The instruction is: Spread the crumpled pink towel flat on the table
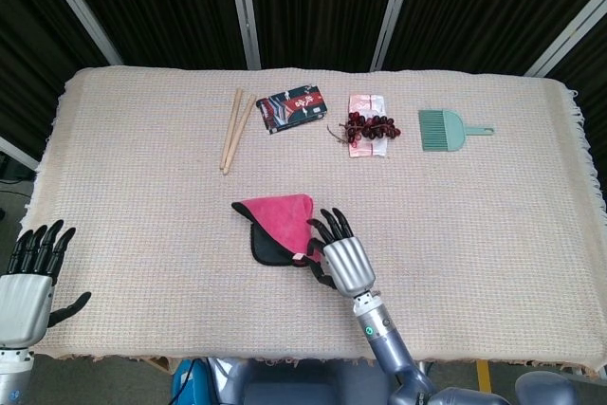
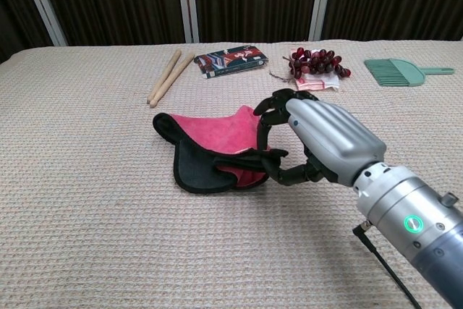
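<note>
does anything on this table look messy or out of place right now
Only the pink towel: it lies folded over itself with its dark underside showing, not flat. The right hand touches its right edge. Nothing looks spilled or damaged.

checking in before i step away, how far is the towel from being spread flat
Not far along. Done: the right hand has reached the towel and has its near right edge between thumb and fingers. In hand: that grip, seemingly to pull the fold open. Left: the towel is folded over, its dark underside showing, so nearly all the spreading. The left hand is off at the table edge, empty.
</note>
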Motion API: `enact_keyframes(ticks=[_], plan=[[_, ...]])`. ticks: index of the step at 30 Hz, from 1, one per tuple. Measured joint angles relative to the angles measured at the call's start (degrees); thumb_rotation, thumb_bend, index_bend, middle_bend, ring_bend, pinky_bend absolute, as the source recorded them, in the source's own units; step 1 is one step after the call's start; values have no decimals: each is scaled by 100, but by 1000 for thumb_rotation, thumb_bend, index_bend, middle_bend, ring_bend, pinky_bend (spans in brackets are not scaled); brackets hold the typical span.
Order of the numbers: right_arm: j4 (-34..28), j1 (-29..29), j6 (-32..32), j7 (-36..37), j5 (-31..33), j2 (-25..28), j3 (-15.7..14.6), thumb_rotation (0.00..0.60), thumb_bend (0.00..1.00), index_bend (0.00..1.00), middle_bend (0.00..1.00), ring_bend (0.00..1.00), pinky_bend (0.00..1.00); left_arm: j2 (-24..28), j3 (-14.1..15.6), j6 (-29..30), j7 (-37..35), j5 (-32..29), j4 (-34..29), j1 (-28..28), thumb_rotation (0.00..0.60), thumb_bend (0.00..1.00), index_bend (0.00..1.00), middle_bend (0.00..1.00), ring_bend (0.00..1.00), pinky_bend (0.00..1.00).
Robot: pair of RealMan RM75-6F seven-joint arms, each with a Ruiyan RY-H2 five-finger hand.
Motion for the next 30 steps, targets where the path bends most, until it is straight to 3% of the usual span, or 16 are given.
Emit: enact_keyframes(ticks=[8, 14, 17, 24, 30], plan=[[-172, -7, 51, -49, -30, 93, -30, 600, 526, 613, 235, 84, 0, 16, 10, 10, -19, 17, -15, 8, 600, 0, 0, 0, 0, 0], [-619, 153, 90, -415, -114, 337, 263, 600, 527, 613, 235, 85, 0, 14, -6, -28, -23, -50, -20, 4, 600, 0, 0, 0, 0, 0], [-1004, 304, 36, -804, -84, 528, 571, 600, 526, 613, 235, 85, 0, -5, -48, -94, -19, -151, -14, -20, 600, 0, 0, 0, 0, 0], [-1917, 809, -265, -1901, 468, 1028, 1605, 600, 527, 613, 235, 85, 0, -79, -166, -308, 7, -425, 3, -118, 600, 0, 0, 0, 0, 0], [-2252, 1261, -439, -2273, 1084, 1280, 2171, 600, 527, 613, 235, 85, 0, -202, -318, -620, 12, -741, -22, -287, 600, 0, 0, 0, 0, 0]])
